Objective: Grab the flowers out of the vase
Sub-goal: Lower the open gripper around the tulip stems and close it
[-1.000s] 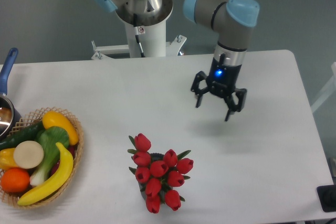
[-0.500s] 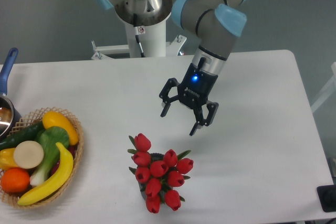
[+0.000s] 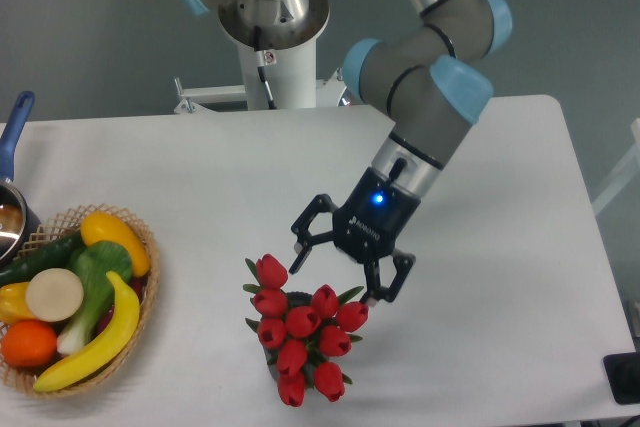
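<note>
Claw spread wide, empty, hanging right above the flowers, its fingertips just at the top buds. Flowers sit in the vase, low centre on the surface. Basket far left.

The white table carries everything here. Just below my gripper, at the near edge, stands the dark vase, almost hidden under the red flowers it holds. Far to the left of my gripper a woven wicker basket sits on the table, filled with toy fruit and vegetables. Beyond the basket, at the left edge, I see part of a small pot with a blue handle.
</note>
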